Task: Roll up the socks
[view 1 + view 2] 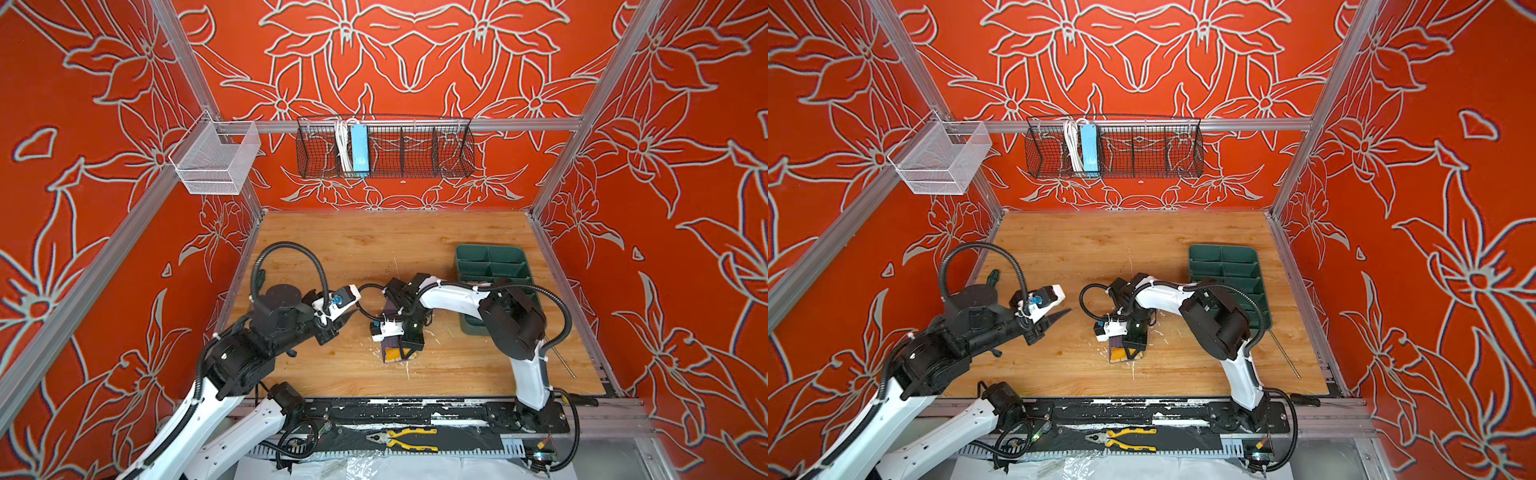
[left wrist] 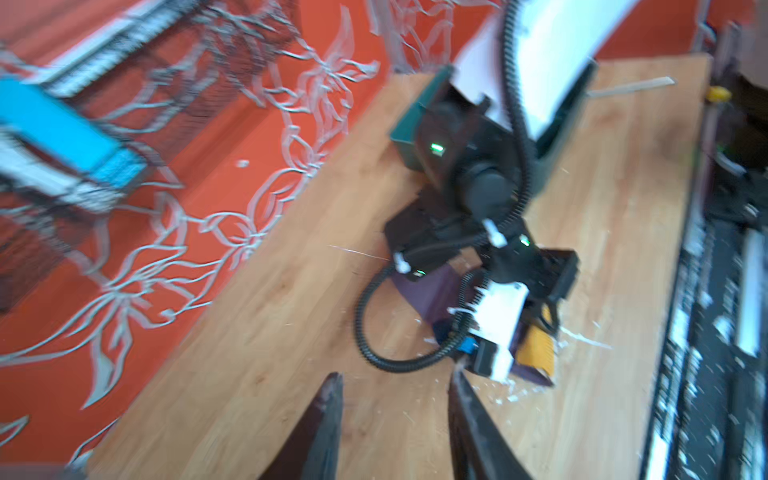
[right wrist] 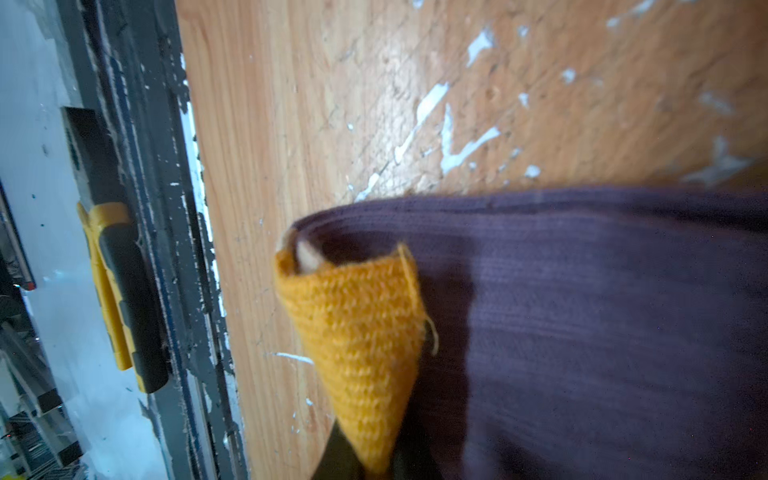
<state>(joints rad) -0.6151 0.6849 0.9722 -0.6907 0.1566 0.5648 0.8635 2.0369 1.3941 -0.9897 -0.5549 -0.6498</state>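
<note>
Near table point(image 1: 374, 249) front edge, right pincer point(image 3: 374, 465) clamps purple sock point(image 3: 582, 311) toe; left pincer point(image 2: 395, 374) parted, empty, well clear

**Both top views.** Left arm point(image 1: 232, 365) enters at 7 o'clock with its elbow folded and its forearm aimed toward 2 o'clock. Left hand point(image 2: 395, 374): in the left wrist view the two dark fingers point(image 2: 326, 419) stand apart with nothing between them. Right arm point(image 1: 528, 374) rises from its base at 5 o'clock, bends at the elbow near 3 o'clock and runs its white forearm toward 9 o'clock. The wrist turns down, so the hand points to 6 o'clock. Right hand point(image 3: 374, 461): closed, pinching the yellow toe of the purple sock point(image 3: 582, 311). The left hand lies at 9 o'clock of the right hand, well apart.
</note>
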